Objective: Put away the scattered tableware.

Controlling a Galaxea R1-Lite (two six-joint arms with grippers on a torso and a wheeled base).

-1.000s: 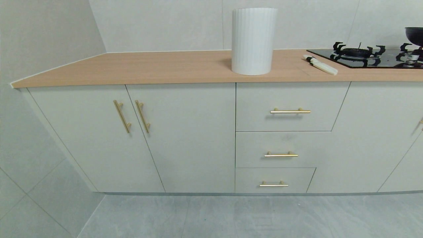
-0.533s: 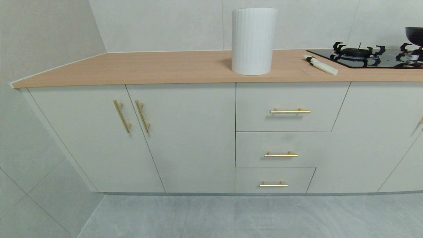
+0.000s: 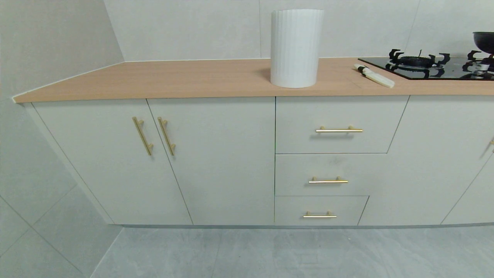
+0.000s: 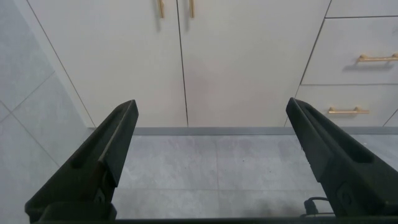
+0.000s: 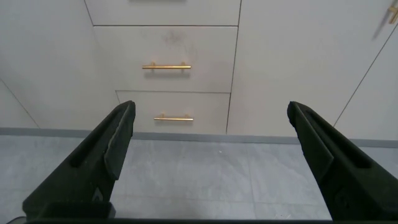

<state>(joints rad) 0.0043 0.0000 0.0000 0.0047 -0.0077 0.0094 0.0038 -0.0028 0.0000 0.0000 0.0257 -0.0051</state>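
On the wooden counter [image 3: 173,79] lies a knife [image 3: 374,75] with a pale blade and a dark band on its handle, to the right of a tall white ribbed container [image 3: 295,48]. My left gripper [image 4: 211,109] hangs open low over the floor, facing the double cabinet doors [image 4: 180,56]. My right gripper [image 5: 211,112] is open too, low in front of the lower drawers [image 5: 166,65]. Nothing is between the fingers of either one.
A black gas hob [image 3: 428,65] with a dark pan [image 3: 484,38] sits at the counter's right end. Below are three drawers with gold handles [image 3: 339,130] and closed doors [image 3: 154,154]. A wall closes the left side. Grey tiled floor [image 3: 270,251] lies open in front.
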